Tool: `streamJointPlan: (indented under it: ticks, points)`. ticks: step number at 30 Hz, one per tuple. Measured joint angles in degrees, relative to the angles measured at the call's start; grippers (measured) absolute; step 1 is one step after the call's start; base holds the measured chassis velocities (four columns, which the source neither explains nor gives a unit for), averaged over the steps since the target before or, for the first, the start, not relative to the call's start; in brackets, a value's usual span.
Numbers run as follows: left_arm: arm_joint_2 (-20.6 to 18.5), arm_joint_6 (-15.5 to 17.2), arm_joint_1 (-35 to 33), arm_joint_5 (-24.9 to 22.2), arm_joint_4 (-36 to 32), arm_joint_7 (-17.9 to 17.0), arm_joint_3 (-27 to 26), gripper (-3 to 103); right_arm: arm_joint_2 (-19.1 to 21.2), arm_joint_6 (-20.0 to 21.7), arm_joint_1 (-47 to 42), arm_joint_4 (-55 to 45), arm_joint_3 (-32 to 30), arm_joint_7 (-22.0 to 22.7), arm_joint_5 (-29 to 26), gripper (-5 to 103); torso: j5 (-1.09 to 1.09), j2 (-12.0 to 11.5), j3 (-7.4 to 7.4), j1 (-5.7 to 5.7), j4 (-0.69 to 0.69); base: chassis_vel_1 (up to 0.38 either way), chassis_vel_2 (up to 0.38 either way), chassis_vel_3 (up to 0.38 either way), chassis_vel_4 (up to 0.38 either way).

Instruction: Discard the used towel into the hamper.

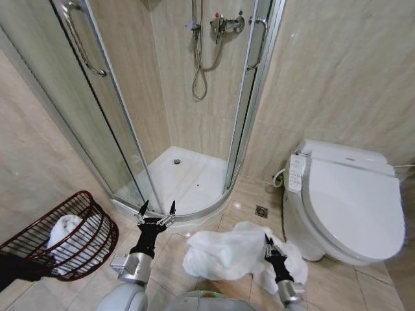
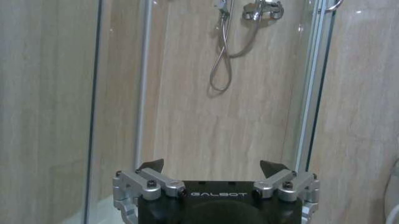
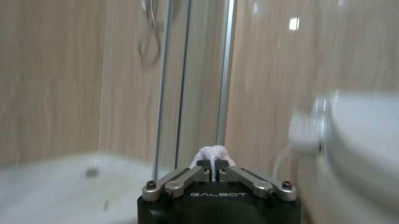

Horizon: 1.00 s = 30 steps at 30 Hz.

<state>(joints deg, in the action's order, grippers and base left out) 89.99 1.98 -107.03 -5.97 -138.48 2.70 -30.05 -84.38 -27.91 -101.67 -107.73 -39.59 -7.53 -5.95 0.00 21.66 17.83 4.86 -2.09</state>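
Beige bathroom tiles surround the shower. Right gripper (image 1: 267,241) pinches the white towel (image 1: 227,254). Left gripper (image 1: 156,212), spread wide and empty, hangs just beside the hamper (image 1: 39,243).

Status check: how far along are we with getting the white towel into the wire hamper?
Done: the right gripper has closed on a fold of the crumpled white towel. A rolled white towel already lies in the dark reddish-brown wire hamper. In hand: most of the gripped towel lies on the tiled floor beside the white toilet. Left: carry and drop it. The left gripper waits open.
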Motion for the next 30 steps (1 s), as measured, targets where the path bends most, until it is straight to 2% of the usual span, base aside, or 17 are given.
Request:
streamJointPlan:
  ticks: [3,8,18,24,30]
  points:
    - [0.00,0.00,0.00,0.00,0.00,0.00,0.00,100,0.12,-0.22,-2.87,-8.61,-1.20,1.47,-0.06,2,0.00,0.00,0.00,0.00,0.00,0.000,0.000,0.000,0.000]
    - [0.00,0.00,0.00,0.00,0.00,0.00,0.00,100,0.65,-0.22,-4.42,-15.74,-3.16,2.68,-0.14,2,0.00,0.00,0.00,0.00,0.00,0.000,0.000,0.000,0.000]
    - [-0.01,0.00,0.00,0.00,0.00,0.00,0.00,100,3.34,2.24,-5.55,-32.90,-11.19,3.56,-4.69,2,0.00,0.00,0.00,0.00,0.00,0.000,0.000,0.000,0.000]
    - [0.00,0.00,0.00,0.00,0.00,0.00,0.00,100,5.14,3.35,-4.40,-36.27,-14.53,3.96,-6.44,2,0.00,0.00,0.00,0.00,0.00,0.000,0.000,0.000,0.000]
    - [0.00,0.00,0.00,0.00,0.00,0.00,0.00,100,5.79,2.78,-3.45,-36.27,-16.60,4.16,-8.11,2,0.00,0.00,0.00,0.00,0.00,0.000,0.000,0.000,0.000]
